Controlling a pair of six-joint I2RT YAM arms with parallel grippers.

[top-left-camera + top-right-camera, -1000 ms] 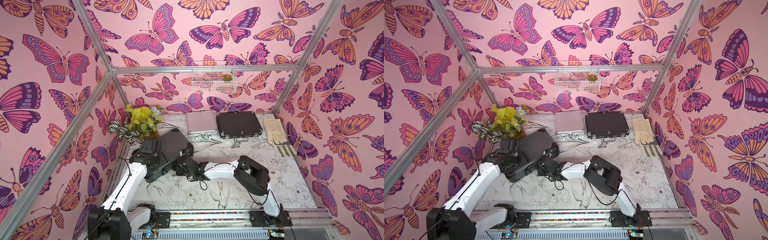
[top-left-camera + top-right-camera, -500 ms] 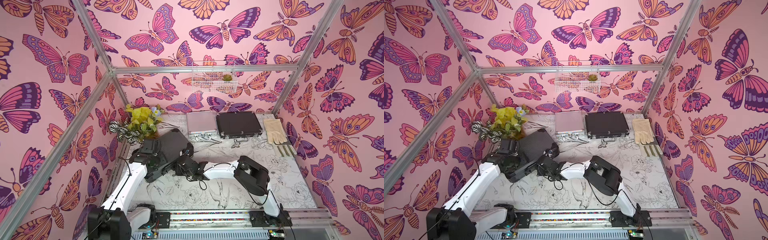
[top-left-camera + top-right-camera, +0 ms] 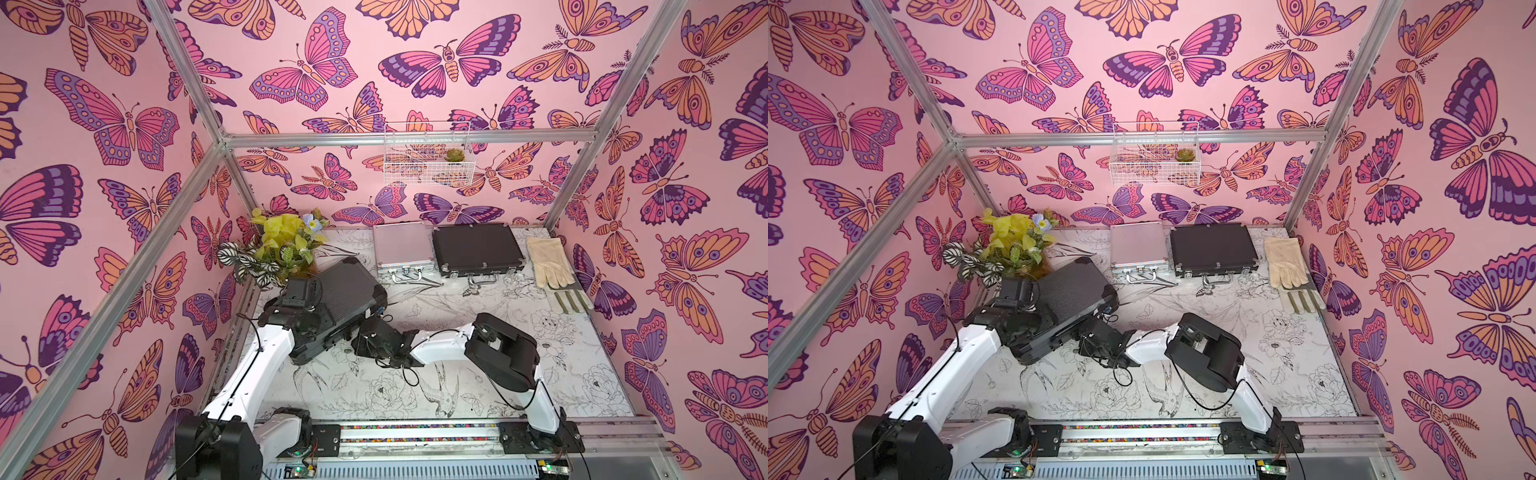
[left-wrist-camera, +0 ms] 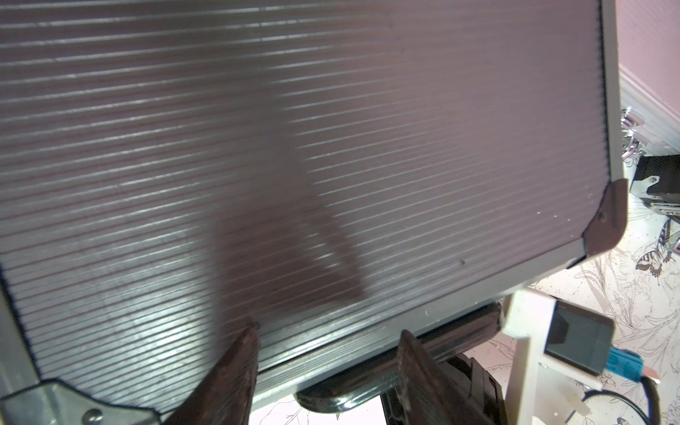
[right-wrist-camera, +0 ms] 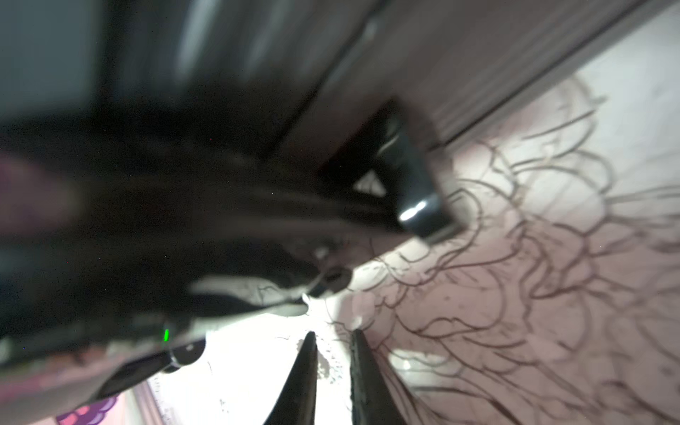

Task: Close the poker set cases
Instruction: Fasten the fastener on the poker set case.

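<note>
The large black ribbed case (image 3: 349,286) is sitting on the robot's left side of the table (image 3: 415,390), just in front of the plant (image 3: 282,245). The small silver case (image 3: 400,248) and the medium black case (image 3: 473,248) are lying side by side at the back wall with lids flat and apparently shut. The step in hand is therefore judged to be the closing of the large case.

The left gripper (image 4: 329,329) is resting over the ribbed lid near its front edge. Its fingers are spread apart and pinching nothing, and one fingertip (image 4: 252,331) appears to be touching the ribs. The right gripper (image 5: 333,333) is hovering low over the table beside the case's front face. Its fingers are drawn nearly together with only a slim gap, and they are holding nothing. A latch (image 5: 415,206) is showing, blurred, on that face.

In both top views the lid is looking tilted, and it cannot be told whether it is fully seated on the base.

Next move, as judged: the left gripper is pressing the lid down until the edges are meeting, while the right gripper is reaching the latch and pushing it home. The lid may be springing back if pressure is released early.
</note>
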